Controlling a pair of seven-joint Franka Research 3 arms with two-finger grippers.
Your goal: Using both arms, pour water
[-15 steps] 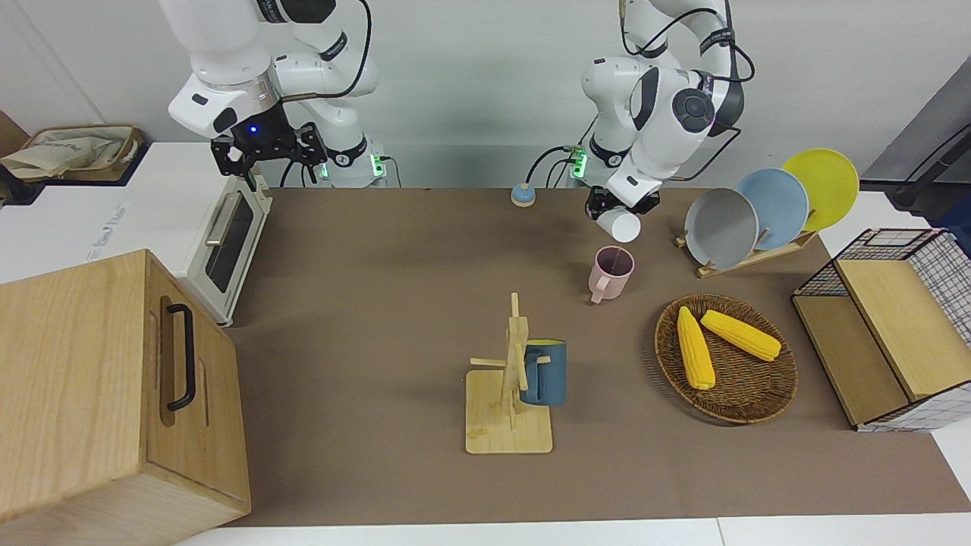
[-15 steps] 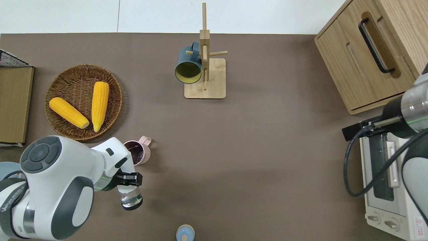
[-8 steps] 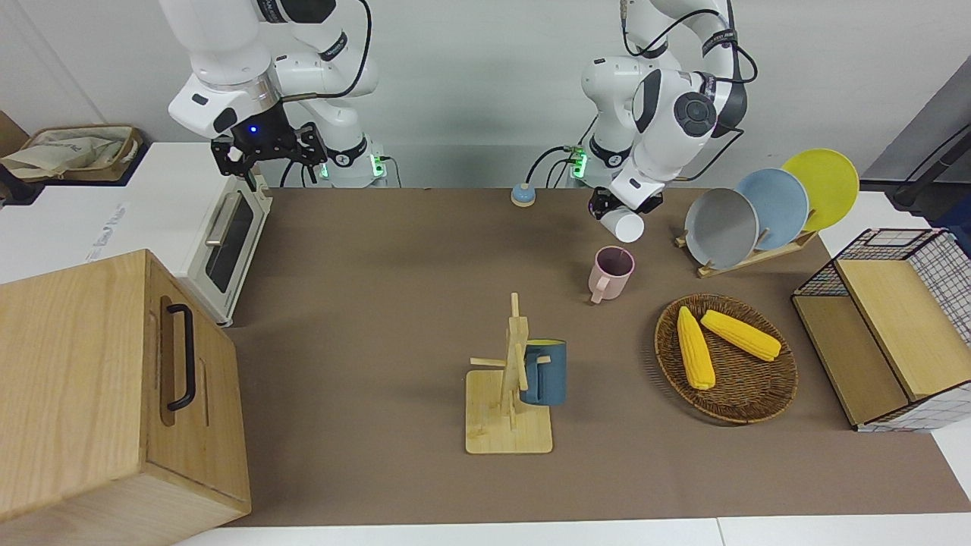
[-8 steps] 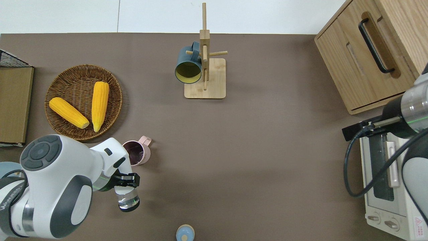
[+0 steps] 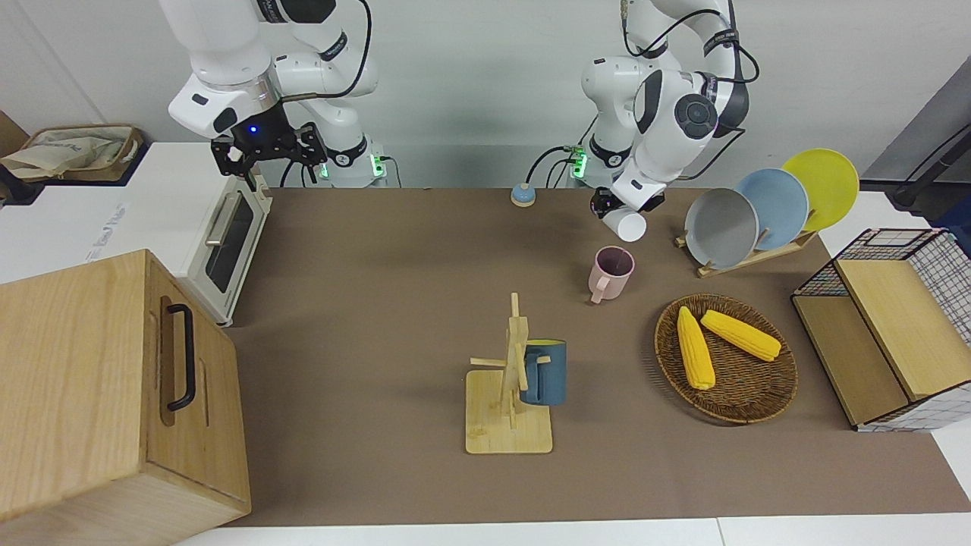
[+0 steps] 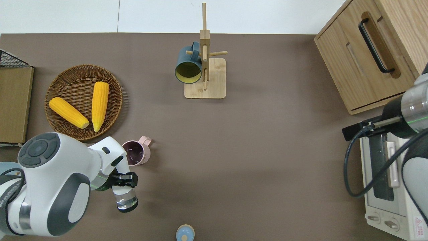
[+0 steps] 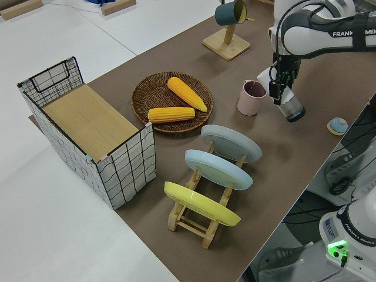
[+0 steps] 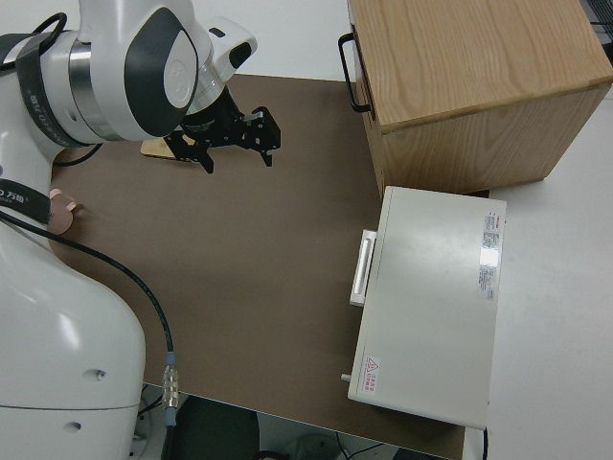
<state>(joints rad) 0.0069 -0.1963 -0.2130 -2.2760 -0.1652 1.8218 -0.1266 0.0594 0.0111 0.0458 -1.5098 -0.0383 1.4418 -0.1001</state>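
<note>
Left end effector (image 6: 124,180) grips tilted white-and-clear container (image 6: 126,200); pink mug (image 6: 135,156) seemingly holds liquid.

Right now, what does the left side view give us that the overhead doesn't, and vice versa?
Only the left side view shows the rack of three plates and the whole wire-sided box.

Only the overhead view shows the wooden cabinet, the toaster oven and the parked right arm.

Both show the left gripper shut on the white-and-clear container, held tilted in the air; the overhead view puts it over bare table, nearer to the robots than the pink mug. Both also show the corn basket, the mug stand with the blue mug, and the small blue knob.
</note>
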